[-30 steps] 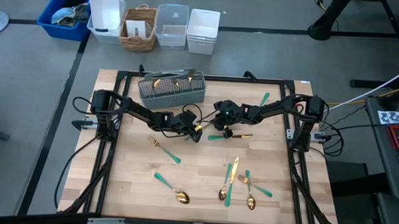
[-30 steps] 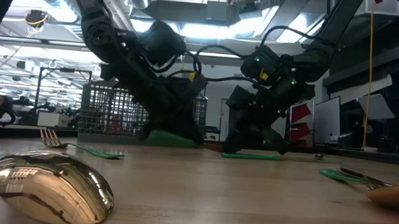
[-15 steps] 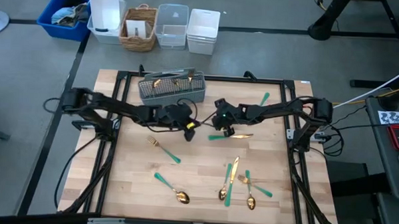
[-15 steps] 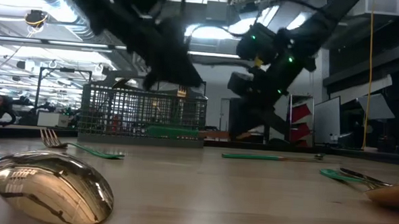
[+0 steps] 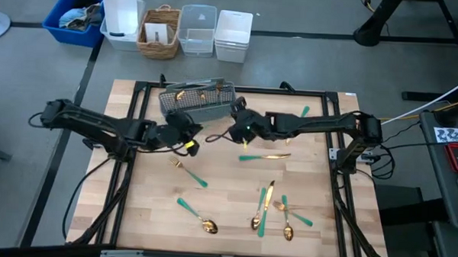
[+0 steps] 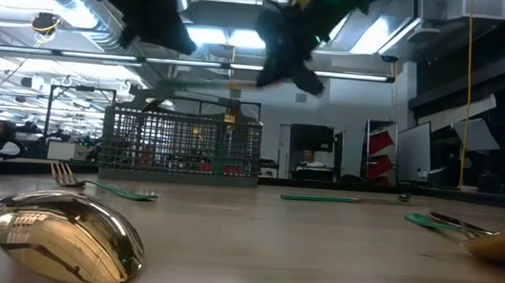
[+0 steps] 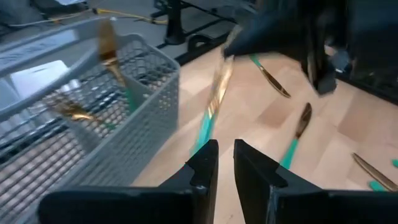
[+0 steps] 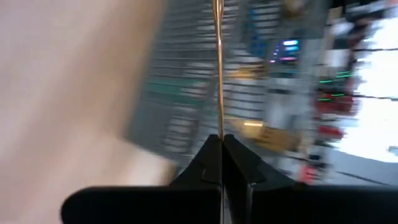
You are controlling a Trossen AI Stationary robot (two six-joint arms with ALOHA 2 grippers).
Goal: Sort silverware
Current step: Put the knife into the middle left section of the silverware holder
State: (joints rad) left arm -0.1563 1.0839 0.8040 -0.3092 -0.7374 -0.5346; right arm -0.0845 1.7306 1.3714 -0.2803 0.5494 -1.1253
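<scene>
The silverware has gold heads and teal handles. Several pieces lie flat on the wooden table (image 5: 226,220), among them a fork (image 5: 186,172), a spoon (image 5: 198,215) and a knife (image 5: 265,155). Others stand in the grey mesh caddy (image 5: 198,101) at the far edge. My left gripper (image 7: 225,146) hangs above the table just in front of the caddy, slightly open and empty. My right gripper (image 8: 221,138) hangs to the right of the caddy (image 8: 205,93), shut on a piece (image 8: 217,62), seen edge-on as a thin gold line. My left gripper holds nothing between its two fingers. The piece ahead of the fingers is held by my right gripper, by its gold part. It is lifted clear of the table. My right gripper pinches the piece between its shut fingers; the gold metal (image 8: 219,124) comes straight out ahead of the fingertips. The fingers hide the part they are on. The piece is lifted clear and points toward the caddy.
Behind the table stand a blue bin (image 5: 74,15), white tubs (image 5: 122,21), a wicker basket (image 5: 160,33) and clear and white containers (image 5: 217,33). A black frame (image 5: 138,95) runs round the table. In the low view a big spoon (image 6: 60,235) lies close in front.
Both grippers have risen from the table's middle, only the right taking a piece up with it. The left has drawn back toward the table's left edge. The right has gone up and toward the caddy. Both wrists have rolled and tipped up closer to level.
</scene>
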